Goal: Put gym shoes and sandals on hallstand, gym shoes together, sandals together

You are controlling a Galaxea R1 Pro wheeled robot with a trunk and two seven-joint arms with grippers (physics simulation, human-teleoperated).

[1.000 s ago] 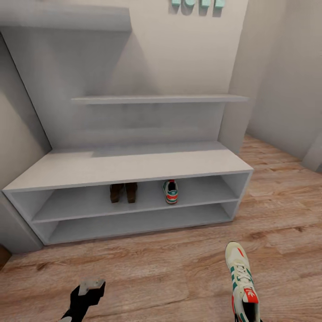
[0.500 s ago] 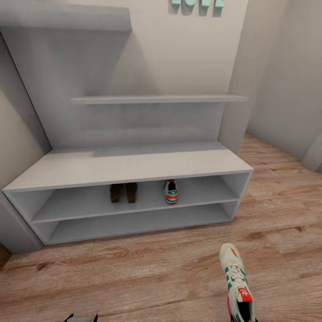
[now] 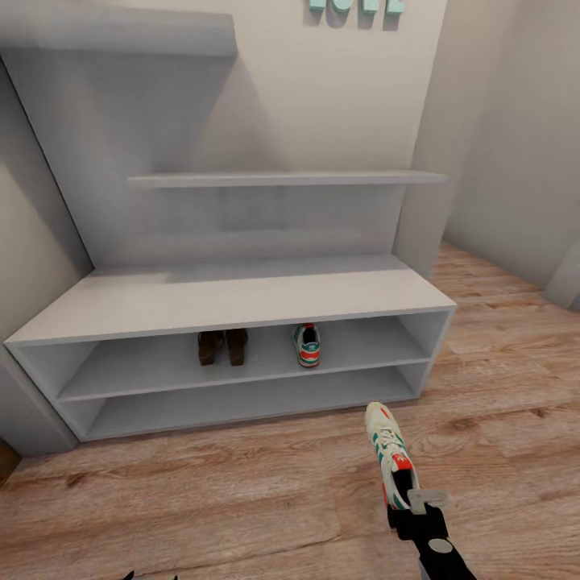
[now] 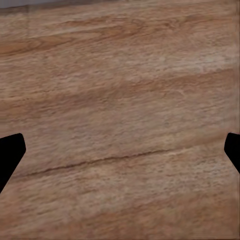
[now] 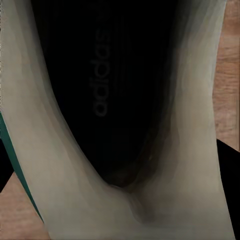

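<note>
Right fingers [image 3: 416,501] pinching gym shoe [image 3: 390,461] heel above corridor floor [image 3: 242,491]; left fingers [image 4: 11,155] spread wide.

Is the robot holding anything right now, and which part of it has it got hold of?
Yes. The right gripper holds a gym shoe at its heel end. The left gripper is open over bare floor.

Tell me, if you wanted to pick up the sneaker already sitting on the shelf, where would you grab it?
Probably by its heel collar, coming straight in from the front. The gym shoe sits in the upper compartment of the hallstand with its red heel facing out, so that end is nearest. The top board blocks any reach from above, and the sandals stand apart, leaving room beside it.
</note>
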